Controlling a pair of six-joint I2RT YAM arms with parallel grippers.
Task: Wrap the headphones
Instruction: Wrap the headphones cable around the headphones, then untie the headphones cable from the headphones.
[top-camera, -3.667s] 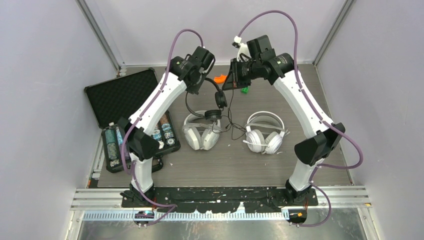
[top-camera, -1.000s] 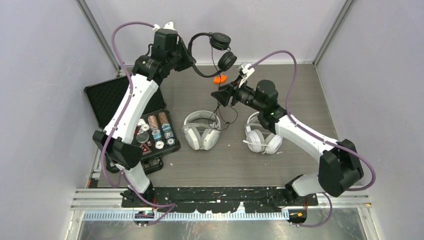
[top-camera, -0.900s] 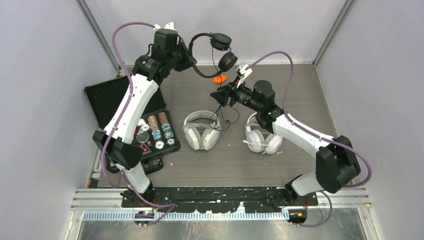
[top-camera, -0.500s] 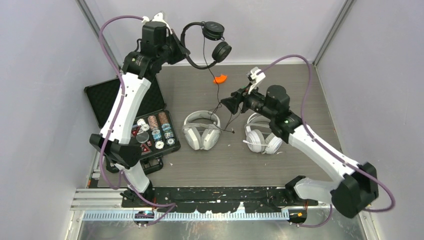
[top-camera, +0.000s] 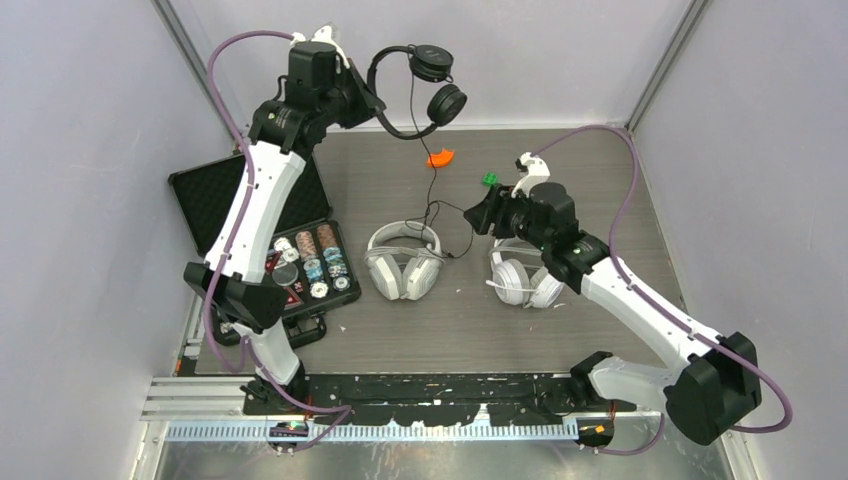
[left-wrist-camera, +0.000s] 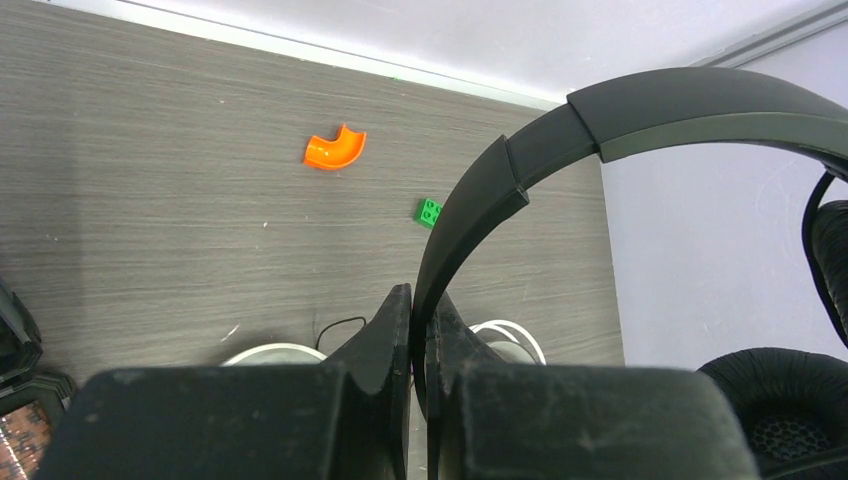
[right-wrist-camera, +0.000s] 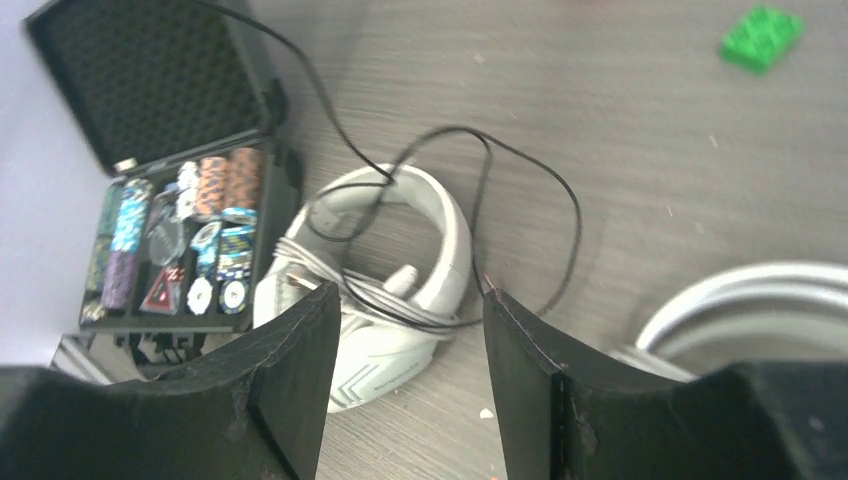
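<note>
— Looking for the black headset (top-camera: 445, 103); spotting it?

— Seeing it up off the desk (top-camera: 600, 180) at about 12 o'clock in the top view, hanging by its headband from the left jaws, clamping together on the band.

— Tracing its black cable (top-camera: 428, 190)?

— Following it running down from the earcups toward 6 o'clock, passing just beside an orange curved piece (top-camera: 438, 157), then looping on the desk and across the band of the pale grey over-ear headset (top-camera: 403, 262) at the centre.

— Checking the right jaws?

— Finding them standing apart and gripping nothing, hovering at about 2 o'clock from the pale grey headset, between it and the white over-ear headset (top-camera: 525, 275) at 3 o'clock. Seeing the cable's loop through the gap in the right wrist view, lying below and apart from both fingers.

— Noting anything on the pale grey headset itself?

— Seeing a pale cord (right-wrist-camera: 330, 265) winding round it near the cups.

— Anything else lying about?

— Noticing a green brick (top-camera: 489, 180) at 12 o'clock from the right jaws, and an open black case (top-camera: 240, 195) holding poker chips at 9 o'clock, near the pale grey headset.
</note>
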